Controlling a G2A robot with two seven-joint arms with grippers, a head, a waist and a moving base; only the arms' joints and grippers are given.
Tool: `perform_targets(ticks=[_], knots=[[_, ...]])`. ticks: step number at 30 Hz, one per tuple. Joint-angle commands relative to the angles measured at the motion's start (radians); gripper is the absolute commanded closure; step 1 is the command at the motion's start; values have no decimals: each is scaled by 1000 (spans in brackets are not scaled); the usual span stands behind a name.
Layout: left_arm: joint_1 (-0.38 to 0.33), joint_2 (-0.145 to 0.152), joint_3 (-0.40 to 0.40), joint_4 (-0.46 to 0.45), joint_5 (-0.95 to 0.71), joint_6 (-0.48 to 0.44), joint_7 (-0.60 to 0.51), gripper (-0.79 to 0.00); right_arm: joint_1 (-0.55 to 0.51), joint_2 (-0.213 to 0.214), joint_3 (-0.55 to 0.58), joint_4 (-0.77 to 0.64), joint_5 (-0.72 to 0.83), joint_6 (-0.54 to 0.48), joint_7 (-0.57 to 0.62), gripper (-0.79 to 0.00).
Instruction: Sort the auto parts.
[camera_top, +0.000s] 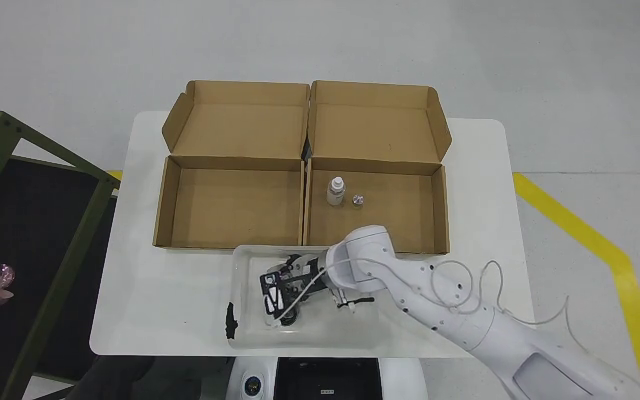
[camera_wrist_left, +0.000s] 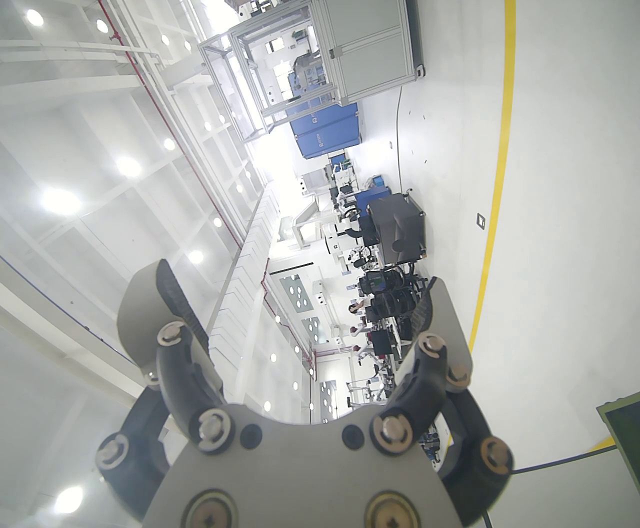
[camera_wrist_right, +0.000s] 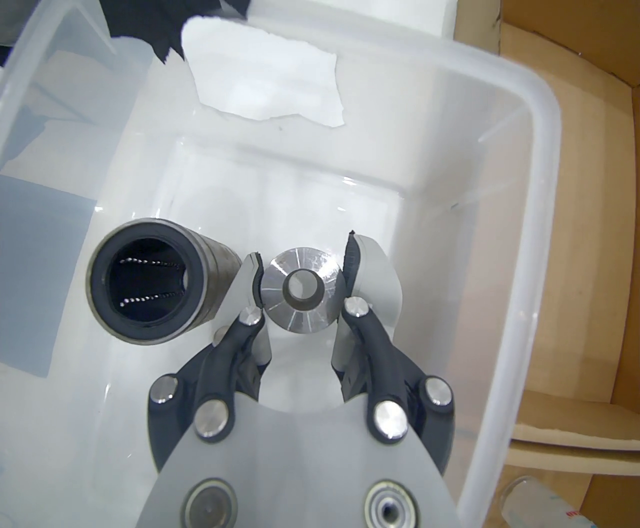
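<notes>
Steel bushing (camera_wrist_right: 300, 292) tight in right hand (camera_wrist_right: 303, 257) (bearing (camera_wrist_right: 145, 327) just beside)

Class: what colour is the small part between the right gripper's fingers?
The small part is shiny silver; the right wrist view shows it best.

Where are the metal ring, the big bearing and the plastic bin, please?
metal ring (camera_wrist_right: 280, 311): right wrist view, shiny end face.
big bearing (camera_wrist_right: 145, 230): right wrist view, dark end rim.
plastic bin (camera_wrist_right: 534, 240): right wrist view, side rim.

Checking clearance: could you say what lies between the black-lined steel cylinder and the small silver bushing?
One finger of the right gripper, in the right wrist view.
</notes>
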Motion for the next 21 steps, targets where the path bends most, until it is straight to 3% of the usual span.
perform_targets(ticks=[1,21], knots=[[0,0,0,0,0,0,0,-785,-4,4,11,-20,2,-4,4,0],[0,0,0,0,0,0,0,-785,-59,40,166,-206,10,-5,-73,0]])
